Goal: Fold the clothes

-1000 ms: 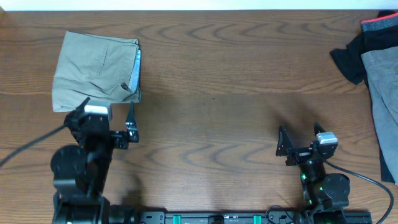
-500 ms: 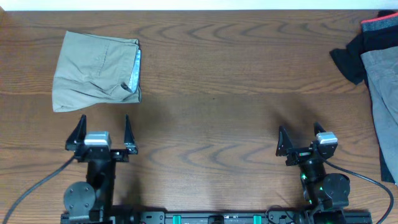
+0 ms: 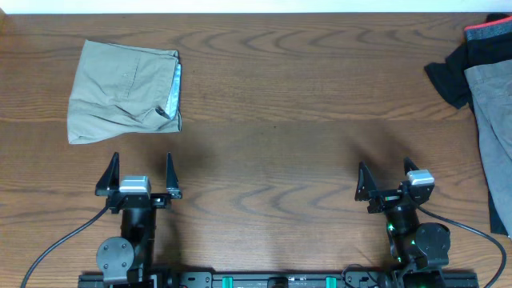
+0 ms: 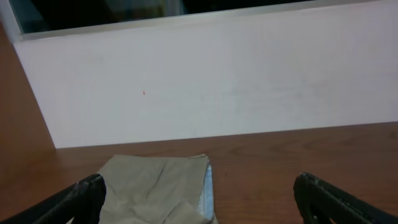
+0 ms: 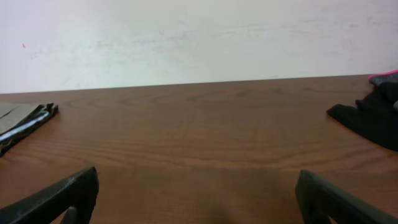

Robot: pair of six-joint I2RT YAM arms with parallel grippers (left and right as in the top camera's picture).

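Observation:
The khaki-beige shorts (image 3: 124, 92) lie folded into a compact rectangle at the far left of the table, with the pale blue-white waistband lining showing along the right edge. They also show in the left wrist view (image 4: 155, 190) and at the left edge of the right wrist view (image 5: 22, 121). My left gripper (image 3: 138, 174) is open and empty, near the table's front edge, below the shorts and apart from them. My right gripper (image 3: 388, 178) is open and empty at the front right.
A black garment with red trim (image 3: 468, 56) and a grey garment (image 3: 494, 120) lie heaped at the far right edge; the black one shows in the right wrist view (image 5: 370, 115). A white wall (image 4: 217, 81) runs behind the table.
My left arm has drawn back from the shorts toward the table's front edge, with its gripper open. The shorts stay folded in place. The right arm has not moved.

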